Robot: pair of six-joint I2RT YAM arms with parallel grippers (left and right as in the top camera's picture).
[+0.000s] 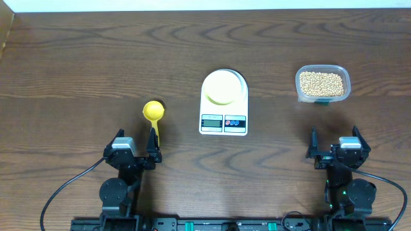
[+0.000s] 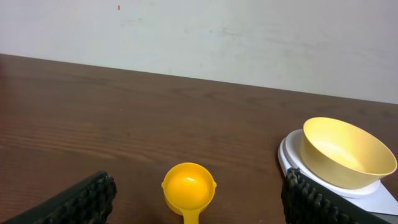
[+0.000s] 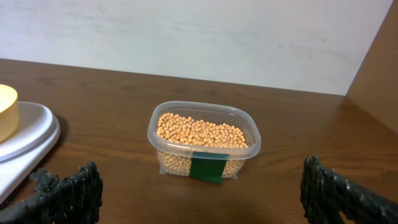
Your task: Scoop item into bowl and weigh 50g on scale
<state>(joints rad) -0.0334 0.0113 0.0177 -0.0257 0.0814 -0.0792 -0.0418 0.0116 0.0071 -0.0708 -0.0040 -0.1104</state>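
Round shallow pale-yellow bowl [image 1: 223, 86] sits on flat white scale [image 1: 223, 122], middle of dark wood-grain table [image 1: 77, 77], display toward near edge | smooth tan beans [image 3: 199, 132] fill clear rounded tub [image 3: 199, 106], far right | glossy yellow scoop [image 1: 153, 112] left of scale, handle pointing to near edge | left gripper [image 1: 136, 144], right gripper [image 1: 335, 144]: fingers spread wide, empty

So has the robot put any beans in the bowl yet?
Not yet. Done: the bowl sits on the scale, empty. In hand: nothing; the left gripper and right gripper are both open, and the yellow scoop lies empty on the table. Left: all the beans are in the clear tub, so scooping and weighing remain.
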